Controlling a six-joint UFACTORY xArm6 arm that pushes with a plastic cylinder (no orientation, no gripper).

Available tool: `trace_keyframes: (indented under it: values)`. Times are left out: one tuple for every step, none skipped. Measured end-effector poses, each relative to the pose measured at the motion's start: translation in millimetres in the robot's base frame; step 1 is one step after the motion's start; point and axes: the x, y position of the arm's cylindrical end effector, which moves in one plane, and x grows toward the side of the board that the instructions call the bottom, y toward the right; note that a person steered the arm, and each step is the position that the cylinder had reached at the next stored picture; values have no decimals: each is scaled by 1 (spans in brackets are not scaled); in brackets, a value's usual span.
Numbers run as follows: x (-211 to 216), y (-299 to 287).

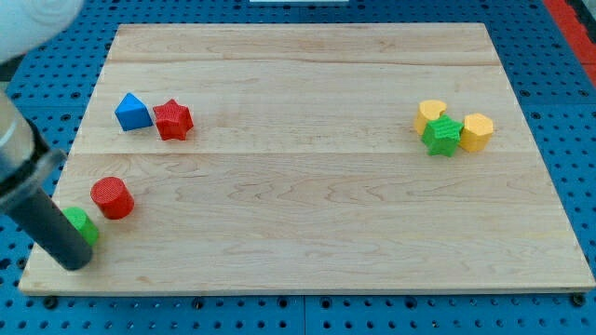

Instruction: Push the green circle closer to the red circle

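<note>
The red circle [113, 197] lies near the board's left edge, low in the view. The green circle [82, 225] sits just below and left of it, a small gap apart, partly hidden behind my rod. My tip [76, 264] rests at the board's lower left corner, right below and against the green circle's lower left side. The rod slants up to the view's left edge.
A blue triangle-like block [132, 112] and a red star [173, 120] sit together at the upper left. At the right, a yellow heart [430, 113], a green star [443, 136] and a yellow hexagon [477, 132] cluster together. The wooden board [307, 214] has edges close to my tip.
</note>
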Motion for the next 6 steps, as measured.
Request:
trace_keyframes:
  values:
    - [-19,19]
    - [-50,51]
    - [-62,41]
    - [-43,72]
    - [13,35]
    - [-25,-26]
